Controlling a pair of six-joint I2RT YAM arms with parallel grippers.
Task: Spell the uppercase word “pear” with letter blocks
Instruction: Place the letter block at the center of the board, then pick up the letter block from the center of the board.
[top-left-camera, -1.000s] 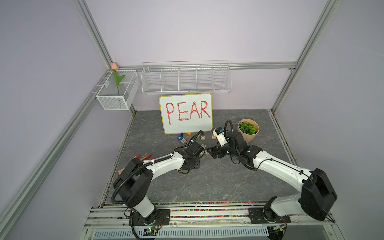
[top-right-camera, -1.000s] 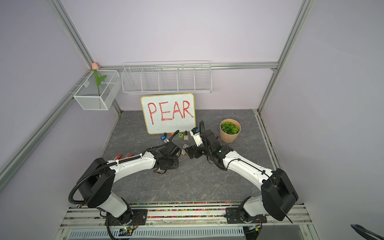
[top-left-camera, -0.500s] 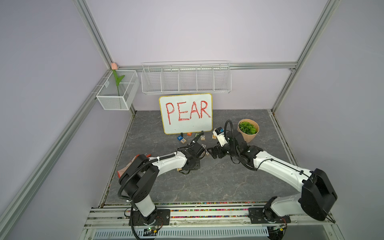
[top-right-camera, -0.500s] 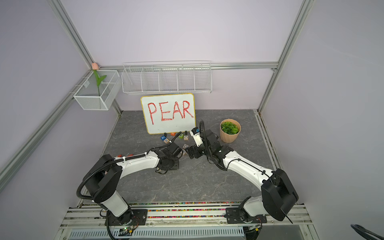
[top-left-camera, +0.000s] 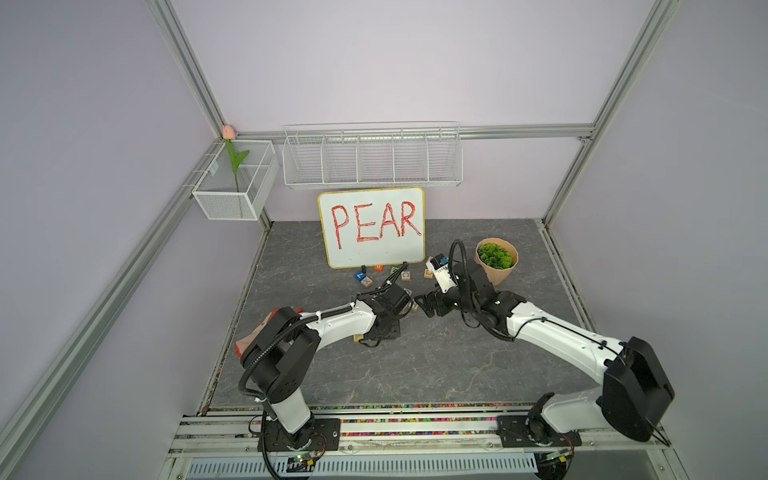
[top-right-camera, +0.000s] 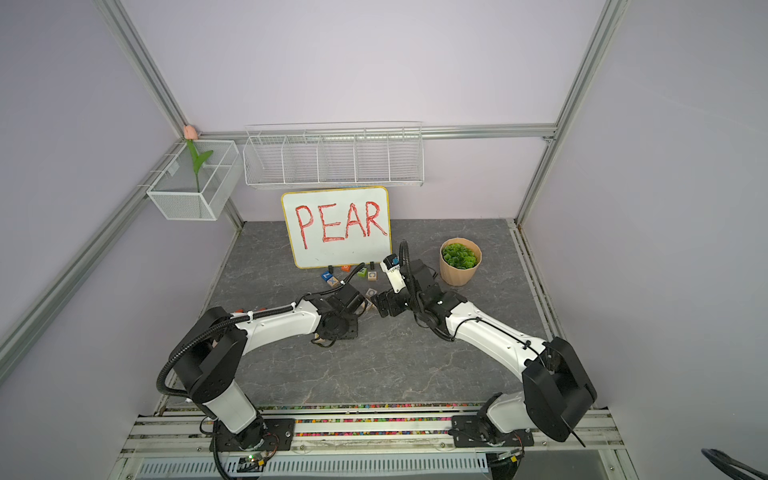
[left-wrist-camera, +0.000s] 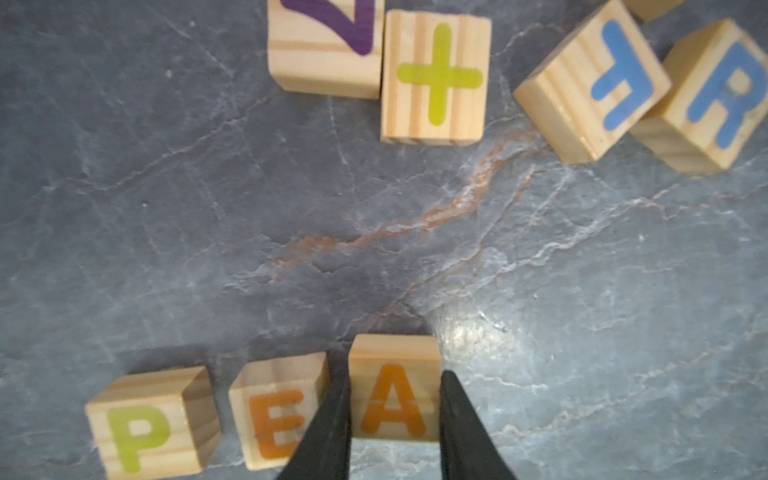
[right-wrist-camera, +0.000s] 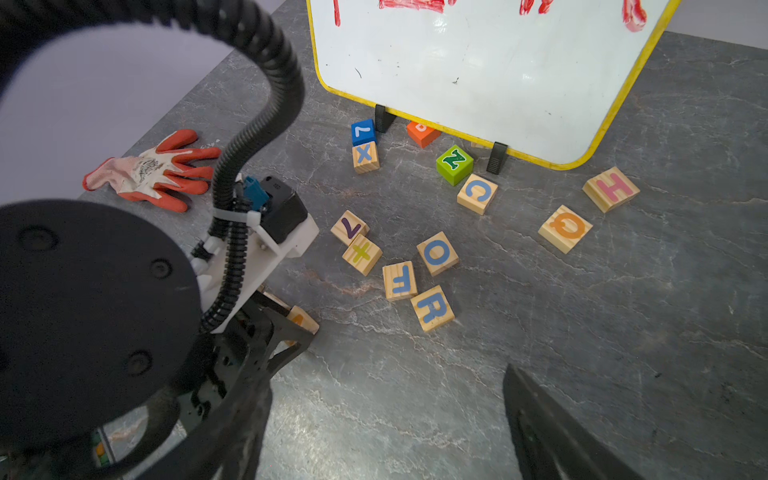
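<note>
**Release of the third letter.** In the left wrist view, the left pincer (left-wrist-camera: 395, 376) is drawn narrow about the light-wood cube with the orange A (left-wrist-camera: 392, 405). One black finger (left-wrist-camera: 332, 424) lies against each side face, and the cube rests on the dark grey marbled desk (left-wrist-camera: 374, 249). It stands at the end of a row with the light-wood cube with the yellow-green P (left-wrist-camera: 153, 424) and the light-wood cube with the orange E (left-wrist-camera: 270, 415). All three letters read upright and in order. Note that one finger fills the slim gap between the E cube and the A cube, touching or nearly touching both.

By this reading you are at the point of letting go, with three of the four letters placed. Part the fingers only slightly, since a generous spread would shove the E cube toward the P cube and spoil the line. Then lift straight up before moving sideways, so that neither finger drags a corner.

The remaining piece is the light-wood cube with the blue R (right-wrist-camera: 432, 309). It lies well apart from the row, turned askew and touching a light-wood cube with a blue F (right-wrist-camera: 400, 280). The right pincer (right-wrist-camera: 386, 399) hangs over bare desk, spread wide and holding nothing. When you take the R cube, grip the two faces clear of the F cube. Expect to turn it before setting it just beside the A cube.
</note>
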